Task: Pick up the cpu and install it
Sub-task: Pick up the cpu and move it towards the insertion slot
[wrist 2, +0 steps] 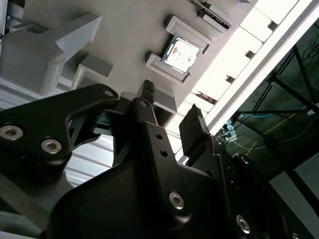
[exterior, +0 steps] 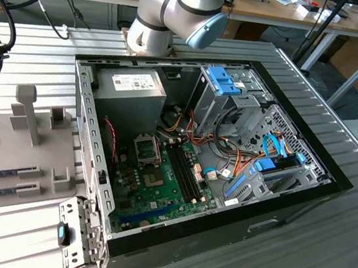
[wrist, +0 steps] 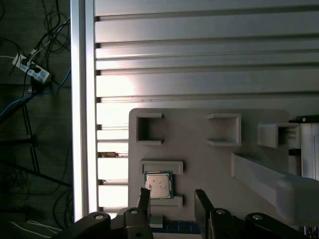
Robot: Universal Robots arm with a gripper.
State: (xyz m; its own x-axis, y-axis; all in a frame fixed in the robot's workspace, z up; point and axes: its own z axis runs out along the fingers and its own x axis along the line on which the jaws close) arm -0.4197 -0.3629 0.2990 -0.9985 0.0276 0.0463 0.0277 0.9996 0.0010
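Black fingers [wrist 2: 149, 122] of the end effector [wrist 2: 172, 102] sit closest to us in both wrist views, and we see them standing apart with open air between them. Just beyond the fingertips, clear of both, lies the cpu [wrist 2: 180, 53], its silvery top facing up. In the first wrist view the cpu [wrist: 158, 185] sits nearer one finger of the end effector [wrist: 172, 195] than the other. We see it resting flat between two small pale brackets [wrist: 162, 166] on a grey fixture plate [wrist: 199, 164], which lies on the ribbed metal worktop [wrist: 199, 50]. In the exterior view an open computer case [exterior: 219, 232] sits on that worktop beside the plate, farther from the end effector than the cpu, its green motherboard [exterior: 158, 191] exposed.
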